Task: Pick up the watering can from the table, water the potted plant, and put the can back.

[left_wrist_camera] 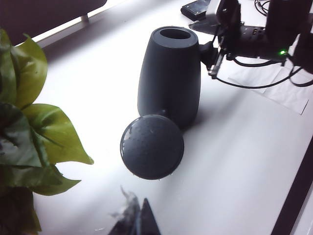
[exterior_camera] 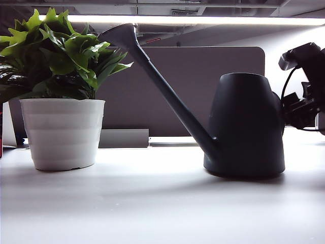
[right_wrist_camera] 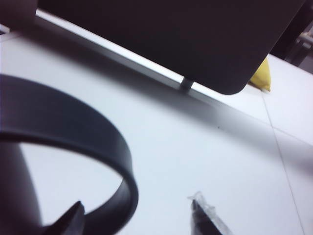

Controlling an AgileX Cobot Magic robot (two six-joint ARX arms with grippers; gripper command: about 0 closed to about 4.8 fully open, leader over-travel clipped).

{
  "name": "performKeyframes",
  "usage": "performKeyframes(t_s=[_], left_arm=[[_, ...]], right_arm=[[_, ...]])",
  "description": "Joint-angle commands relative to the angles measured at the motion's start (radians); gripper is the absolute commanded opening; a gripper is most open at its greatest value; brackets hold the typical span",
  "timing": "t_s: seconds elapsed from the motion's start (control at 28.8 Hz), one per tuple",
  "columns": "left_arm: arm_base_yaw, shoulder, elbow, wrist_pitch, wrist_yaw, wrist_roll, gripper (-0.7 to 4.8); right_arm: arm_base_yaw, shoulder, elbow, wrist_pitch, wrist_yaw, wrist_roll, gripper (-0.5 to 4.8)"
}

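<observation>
Watering can (exterior_camera: 247,124), right gripper (right_wrist_camera: 134,215) astride handle, left gripper (left_wrist_camera: 133,218) aloft.

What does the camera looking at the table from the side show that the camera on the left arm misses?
Only the side view shows the white pot of the potted plant and the spout's full length.

Only the left wrist view shows the open top of the watering can and the left gripper fingertips.

Both show the can standing upright on the table, green leaves, and the right arm.
</observation>
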Motion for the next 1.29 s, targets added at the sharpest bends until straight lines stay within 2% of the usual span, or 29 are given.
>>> performKeyframes(t_s=[0.03,0.07,0.14,0.17,0.35,0.38,0.56,0.69,0.8,0.9,1.11,1.29], left_arm=[[-0.003,-0.004,0.001,0.006,0.007,-0.037,-0.05],[-0.003,-0.006,0.001,0.006,0.008,-0.061,-0.05],[-0.004,-0.011,0.001,0.006,0.026,-0.081,-0.05],[-0.005,-0.022,0.001,0.006,0.036,-0.087,-0.05],[-0.011,-0.090,0.001,0.005,0.039,-0.087,-0.05],[-0.011,-0.127,0.001,0.002,0.013,-0.099,-0.05],[-0.010,-0.233,-0.027,-0.027,-0.060,-0.202,-0.05],[-0.010,-0.356,-0.133,-0.021,-0.075,-0.267,-0.05],[-0.010,-0.472,-0.249,-0.003,-0.077,-0.327,-0.05],[-0.010,-0.576,-0.364,0.061,-0.082,-0.380,-0.05],[-0.011,-0.745,-0.546,0.140,-0.198,-0.386,-0.05],[-0.008,-0.740,-0.696,0.243,-0.229,-0.401,-0.05]], right_arm=[[0.002,-0.122,-0.034,-0.131,0.026,0.014,2.53],[0.003,-0.166,-0.045,-0.170,0.033,0.030,2.17],[0.006,-0.276,-0.059,-0.279,0.040,0.074,0.21],[0.006,-0.332,-0.059,-0.343,0.040,0.091,-0.03],[0.034,-0.656,-0.058,-0.597,0.039,0.196,-0.06],[0.051,-0.748,-0.058,-0.656,0.039,0.221,-0.06],[0.121,-0.965,-0.058,-0.840,0.054,0.287,-0.06],[0.163,-1.064,-0.071,-0.949,0.080,0.313,-0.06],[0.175,-1.095,-0.112,-0.976,0.053,0.348,-0.06],[0.188,-1.126,-0.169,-0.931,0.055,0.395,-0.06],[0.220,-1.222,-0.285,-0.880,0.116,0.417,-0.06],[0.222,-1.337,-0.392,-0.895,0.109,0.420,-0.06]])
